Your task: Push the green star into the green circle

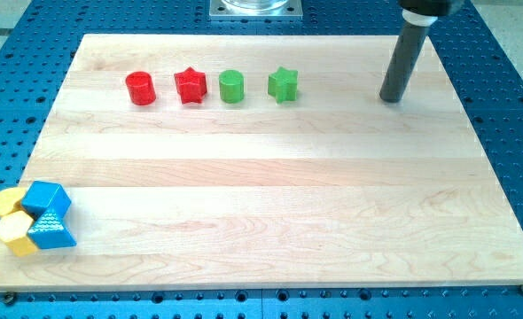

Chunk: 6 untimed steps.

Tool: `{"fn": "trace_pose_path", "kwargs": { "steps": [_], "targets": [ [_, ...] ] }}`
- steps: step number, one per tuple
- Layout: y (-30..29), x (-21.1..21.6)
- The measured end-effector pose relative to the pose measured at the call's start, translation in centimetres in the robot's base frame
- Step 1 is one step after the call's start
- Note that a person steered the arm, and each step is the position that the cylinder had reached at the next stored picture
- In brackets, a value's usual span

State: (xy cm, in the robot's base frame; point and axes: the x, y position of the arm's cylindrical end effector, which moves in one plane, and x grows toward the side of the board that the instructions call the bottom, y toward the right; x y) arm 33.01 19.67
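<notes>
The green star (283, 84) sits on the wooden board near the view's top, right of centre-left. The green circle (232, 86) stands just to its left, with a small gap between them. My tip (391, 98) rests on the board well to the right of the green star, at about the same height in the view, touching no block. The dark rod rises from it toward the view's top right.
A red star (191, 86) and a red circle (141, 89) continue the row to the left of the green circle. A cluster of two yellow blocks (10, 202) (15, 233) and two blue blocks (46, 198) (51, 230) sits at the board's bottom-left corner. The board (270, 195) lies on a blue perforated table.
</notes>
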Motion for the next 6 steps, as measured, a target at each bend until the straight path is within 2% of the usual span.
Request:
{"fn": "trace_pose_path", "kwargs": {
  "steps": [3,4,6],
  "targets": [
    [-10.3,-0.8],
    [-18.1,-1.4],
    [-26.4,-1.7]
  ]
}}
